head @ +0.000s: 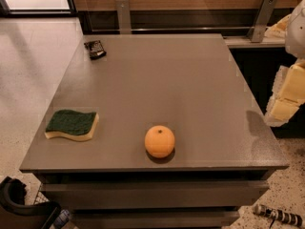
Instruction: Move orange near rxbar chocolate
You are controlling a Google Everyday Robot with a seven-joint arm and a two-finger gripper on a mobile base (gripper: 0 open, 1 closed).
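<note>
The orange [159, 140] sits on the grey table [190, 80] near its front edge, a little right of the middle. The rxbar chocolate [95, 49], a small dark flat bar, lies at the table's far left corner. My gripper [281, 109] is at the right edge of the view, beyond the table's right side, well apart from the orange and far from the bar. It holds nothing that I can see.
A green-and-yellow sponge [72, 124] lies near the front left of the table. A wood-panelled wall with metal brackets [261, 18] runs behind the table. Dark robot parts [19, 204] sit at the lower left.
</note>
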